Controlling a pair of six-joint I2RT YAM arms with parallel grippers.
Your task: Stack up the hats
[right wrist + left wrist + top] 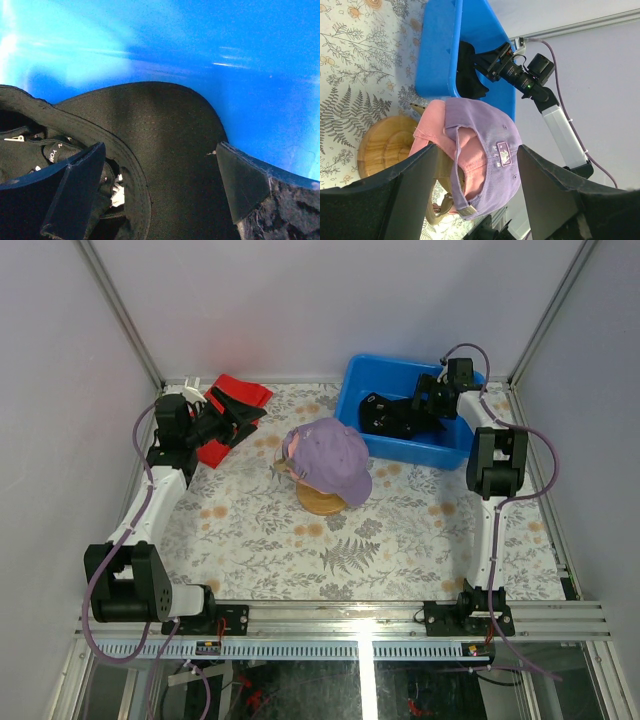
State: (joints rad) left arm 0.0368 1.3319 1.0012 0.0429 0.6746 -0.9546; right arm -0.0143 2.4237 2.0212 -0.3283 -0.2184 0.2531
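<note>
The purple cap point(333, 458) sits on top of the pink cap on the wooden stand point(321, 502) at the table's middle. In the left wrist view the purple cap point(492, 135) covers the pink cap point(431, 131), and a tan strap point(436, 202) hangs below them. The black cap point(372, 412) lies in the blue bin point(362, 375). My right gripper point(412, 412) is down in the bin, open, its jaws either side of the black cap's brim point(165, 155). My left gripper point(238, 420) is open and empty at the back left, facing the stack point(477, 150).
A folded red cloth point(240, 400) lies under my left gripper at the back left. The blue bin's walls point(210, 45) close in around my right gripper. The table has a floral cover point(400, 530), and enclosure walls stand on three sides.
</note>
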